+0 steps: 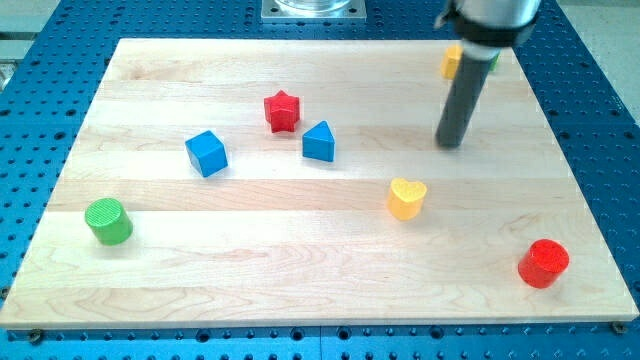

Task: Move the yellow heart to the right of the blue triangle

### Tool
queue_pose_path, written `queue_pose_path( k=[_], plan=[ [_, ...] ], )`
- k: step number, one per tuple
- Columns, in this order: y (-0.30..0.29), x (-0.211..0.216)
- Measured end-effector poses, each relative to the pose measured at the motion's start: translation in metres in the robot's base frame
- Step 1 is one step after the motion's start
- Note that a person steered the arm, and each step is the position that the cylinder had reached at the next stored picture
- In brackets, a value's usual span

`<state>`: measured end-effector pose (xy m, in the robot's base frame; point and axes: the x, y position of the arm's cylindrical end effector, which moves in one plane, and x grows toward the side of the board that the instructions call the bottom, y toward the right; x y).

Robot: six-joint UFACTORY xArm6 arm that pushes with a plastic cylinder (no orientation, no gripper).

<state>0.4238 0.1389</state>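
Note:
The yellow heart (406,198) lies on the wooden board, right of centre. The blue triangle (319,142) stands up and to the left of it, near the board's middle. My tip (451,144) is at the end of the dark rod, up and to the right of the yellow heart, apart from it, and well to the right of the blue triangle. It touches no block.
A red star (282,111) sits just up-left of the blue triangle. A blue cube (206,153) lies further left. A green cylinder (108,221) is at lower left, a red cylinder (543,263) at lower right. A yellow block (452,62) and a green sliver (494,60) sit behind the rod at upper right.

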Motion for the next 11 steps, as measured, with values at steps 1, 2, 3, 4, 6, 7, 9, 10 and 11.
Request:
queue_pose_path(
  k=[1, 2, 3, 4, 6, 7, 9, 10, 11],
  plan=[
    [0.01, -0.007],
    [0.046, 0.04],
    [0.014, 0.089],
    [-0.021, 0.104],
    [-0.088, 0.06],
    [-0.051, 0.098],
    [-0.072, 0.057],
    [-0.1, 0.036],
    [-0.092, 0.021]
  ],
)
